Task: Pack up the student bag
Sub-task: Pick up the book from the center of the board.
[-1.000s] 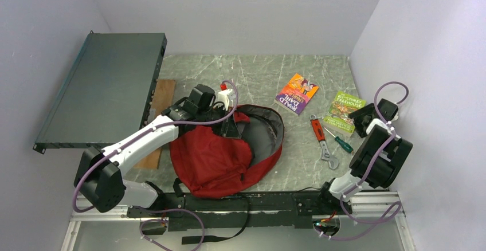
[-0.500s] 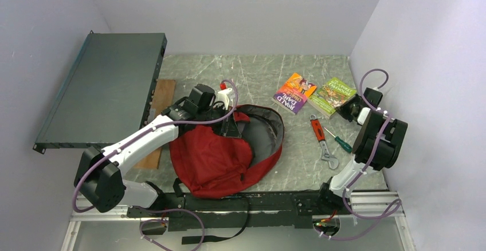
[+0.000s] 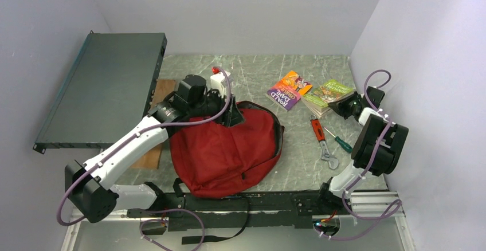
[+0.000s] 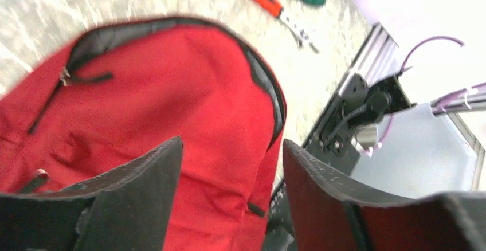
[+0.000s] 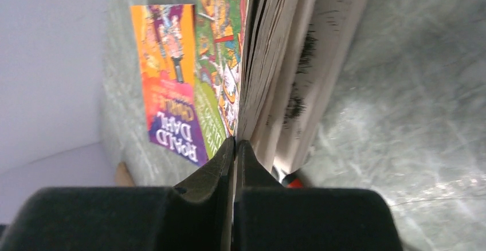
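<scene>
**Packing at an early stage.** The student bag (image 3: pixel 229 148) lies flat on the counter (image 3: pixel 258 67). Its red flap covers most of the mouth, and only a strip of lining shows along the right rim. Nothing can be seen inside. The left hand (image 4: pixel 229 153), released, hovers over the bag's far edge. The right hand (image 5: pixel 235 143), right of the bag, is clenched on the raised edge of the green book (image 3: pixel 326 93). The orange book (image 3: pixel 288 89), wrench (image 3: pixel 322 142) and screwdriver (image 3: pixel 338 140) lie right of the bag, unpacked.
</scene>
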